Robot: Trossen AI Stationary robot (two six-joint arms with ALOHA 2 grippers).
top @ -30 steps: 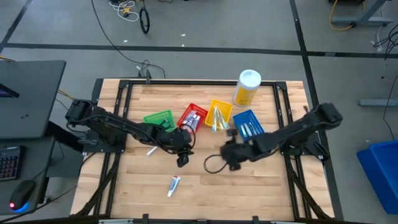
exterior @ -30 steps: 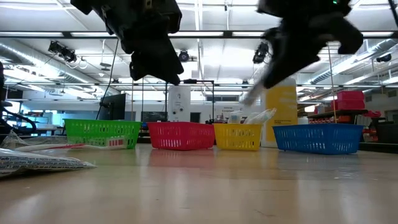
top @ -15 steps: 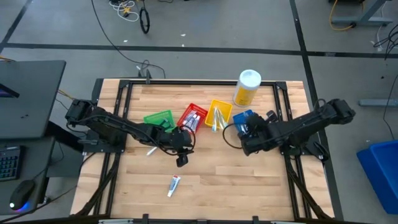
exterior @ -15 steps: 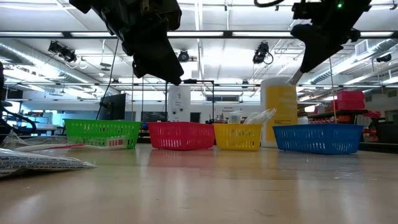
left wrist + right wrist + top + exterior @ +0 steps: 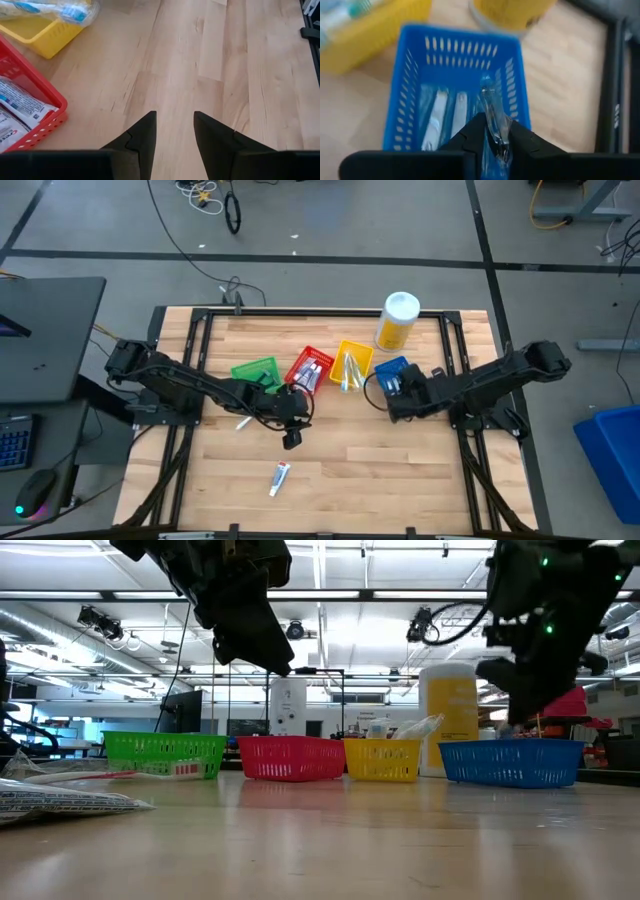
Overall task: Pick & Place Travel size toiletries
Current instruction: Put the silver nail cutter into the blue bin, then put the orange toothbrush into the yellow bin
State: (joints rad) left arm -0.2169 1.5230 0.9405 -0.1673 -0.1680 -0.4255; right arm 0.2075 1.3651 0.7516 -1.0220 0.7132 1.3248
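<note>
We see the right gripper (image 5: pixel 492 131) poised directly over the blue bin (image 5: pixel 415 87), its fingers pinched on a clear-wrapped slim item (image 5: pixel 492 117), with similar wrapped pieces lying in the bin. The left gripper (image 5: pixel 174 131) hangs over bare wooden table (image 5: pixel 240 65), fingers apart and holding nothing, beside the red bin (image 5: pixel 30 127) of toothpaste tubes (image 5: pixel 20 102). One toothpaste tube (image 5: pixel 281 476) lies alone near the table's front edge.
</note>
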